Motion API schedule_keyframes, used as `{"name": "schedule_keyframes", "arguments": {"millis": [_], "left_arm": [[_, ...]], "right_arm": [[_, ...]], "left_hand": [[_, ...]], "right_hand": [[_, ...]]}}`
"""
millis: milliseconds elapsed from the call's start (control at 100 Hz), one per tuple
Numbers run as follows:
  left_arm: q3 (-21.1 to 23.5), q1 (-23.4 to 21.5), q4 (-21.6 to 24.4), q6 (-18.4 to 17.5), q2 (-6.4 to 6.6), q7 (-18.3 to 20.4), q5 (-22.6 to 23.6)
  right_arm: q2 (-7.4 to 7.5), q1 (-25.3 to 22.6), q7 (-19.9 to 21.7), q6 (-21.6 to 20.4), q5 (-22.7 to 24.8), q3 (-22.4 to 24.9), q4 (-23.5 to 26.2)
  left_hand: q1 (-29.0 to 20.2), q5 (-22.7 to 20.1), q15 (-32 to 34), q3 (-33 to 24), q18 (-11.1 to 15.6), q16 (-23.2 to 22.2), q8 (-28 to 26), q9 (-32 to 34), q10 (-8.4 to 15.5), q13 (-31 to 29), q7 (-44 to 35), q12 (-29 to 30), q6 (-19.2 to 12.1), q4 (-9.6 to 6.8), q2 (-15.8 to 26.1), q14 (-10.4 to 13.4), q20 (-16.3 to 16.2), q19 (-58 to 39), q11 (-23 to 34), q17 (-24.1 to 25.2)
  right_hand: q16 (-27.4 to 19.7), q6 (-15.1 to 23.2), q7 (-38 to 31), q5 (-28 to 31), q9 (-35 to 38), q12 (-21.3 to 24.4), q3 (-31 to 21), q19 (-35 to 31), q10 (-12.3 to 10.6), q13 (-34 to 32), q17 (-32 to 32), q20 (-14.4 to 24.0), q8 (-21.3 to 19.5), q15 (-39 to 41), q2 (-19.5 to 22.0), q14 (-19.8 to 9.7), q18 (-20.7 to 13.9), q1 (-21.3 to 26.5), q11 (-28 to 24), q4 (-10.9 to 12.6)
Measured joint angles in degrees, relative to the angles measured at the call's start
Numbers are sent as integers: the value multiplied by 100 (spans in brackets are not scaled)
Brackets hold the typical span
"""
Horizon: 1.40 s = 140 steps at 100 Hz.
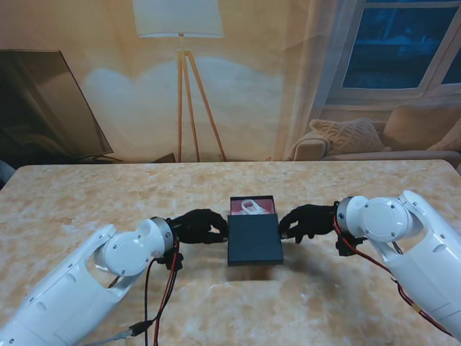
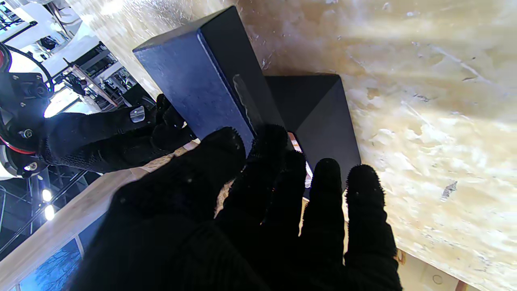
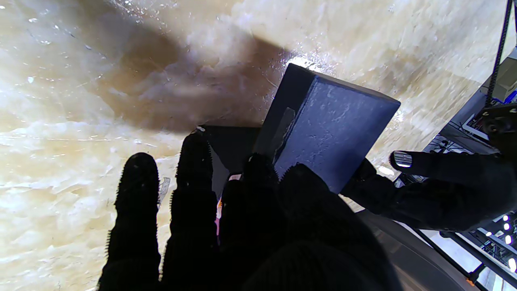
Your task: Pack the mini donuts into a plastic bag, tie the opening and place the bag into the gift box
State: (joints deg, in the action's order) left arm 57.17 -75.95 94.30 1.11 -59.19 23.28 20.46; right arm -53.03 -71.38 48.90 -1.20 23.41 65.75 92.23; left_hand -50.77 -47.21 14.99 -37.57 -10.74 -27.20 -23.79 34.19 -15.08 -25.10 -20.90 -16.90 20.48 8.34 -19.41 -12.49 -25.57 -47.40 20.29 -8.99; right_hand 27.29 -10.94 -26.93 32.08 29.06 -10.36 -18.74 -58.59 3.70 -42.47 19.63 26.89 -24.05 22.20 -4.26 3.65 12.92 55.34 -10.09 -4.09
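Note:
A dark gift box (image 1: pixel 252 202) sits mid-table, its pink inside and a pale bag (image 1: pixel 251 207) showing at the far end. The dark lid (image 1: pixel 254 240) hangs tilted over the box's nearer part, held from both sides. My left hand (image 1: pixel 200 226) grips the lid's left edge and my right hand (image 1: pixel 308 220) grips its right edge. In the left wrist view my left hand's fingertips (image 2: pixel 262 141) press on the lid (image 2: pixel 210 76), raised off the box (image 2: pixel 323 113). The right wrist view shows the lid (image 3: pixel 335 125), the box (image 3: pixel 230 145) and my right hand (image 3: pixel 226 226).
The marble table (image 1: pixel 108 202) stretches to both sides of the box. Red and black cables (image 1: pixel 162 295) hang from my left wrist. Beyond the table's far edge stand a floor lamp (image 1: pixel 189 101), a dark screen (image 1: pixel 43 108) and a sofa (image 1: pixel 389 137).

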Motion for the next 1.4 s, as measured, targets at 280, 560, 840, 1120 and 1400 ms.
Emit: {"name": "schedule_keyframes", "arguments": {"millis": [280,560,840,1120,1400], "left_arm": [[-146,294,-248,74,-39,-27,-129],[-292,550,-445,191,-84,-66,-269],[-427,800,-646,310,-136,-75,-368],[-549,1019,-874,491,-213,-177,-521],[-642,1183,-1061,584,-275,-248,-612]], "right_arm": [[-46,220,-109,183,6,-193,-190],[-92,340,-256,295,7,-265,-325],[-141,518,-395,453,7,-391,-484],[-195,778,-531,650,-71,-595,-708],[-236,925,-621,763,-118,-708,-844]], "left_hand": [[0,0,0,7,-2,0,0,-2,52,0,0,2,-2,0,0,0,0,0,-25,0],[0,0,0,7,-53,0,0,-6,82,0,0,6,-2,0,0,0,0,0,-33,0],[0,0,0,9,-59,0,0,-6,93,0,2,45,-2,0,0,0,0,0,-34,0],[0,0,0,20,-65,-1,0,-8,167,0,21,57,-10,0,0,0,0,0,-90,0],[0,0,0,23,-67,-1,0,-10,240,0,21,64,-10,0,0,0,0,0,-116,0]], "right_hand": [[0,0,0,-3,0,0,84,0,-36,0,0,0,2,0,0,0,1,0,27,0],[0,0,0,-3,0,0,227,-7,-94,0,0,0,2,0,0,2,3,0,49,0],[0,0,0,-3,0,0,366,-9,-158,0,0,0,2,0,3,3,37,0,73,0],[0,0,0,-3,-2,0,449,-10,-165,0,1,0,3,0,30,12,41,10,74,0],[0,0,0,-4,-3,0,583,-12,-165,0,1,0,4,63,45,54,49,15,74,0]]}}
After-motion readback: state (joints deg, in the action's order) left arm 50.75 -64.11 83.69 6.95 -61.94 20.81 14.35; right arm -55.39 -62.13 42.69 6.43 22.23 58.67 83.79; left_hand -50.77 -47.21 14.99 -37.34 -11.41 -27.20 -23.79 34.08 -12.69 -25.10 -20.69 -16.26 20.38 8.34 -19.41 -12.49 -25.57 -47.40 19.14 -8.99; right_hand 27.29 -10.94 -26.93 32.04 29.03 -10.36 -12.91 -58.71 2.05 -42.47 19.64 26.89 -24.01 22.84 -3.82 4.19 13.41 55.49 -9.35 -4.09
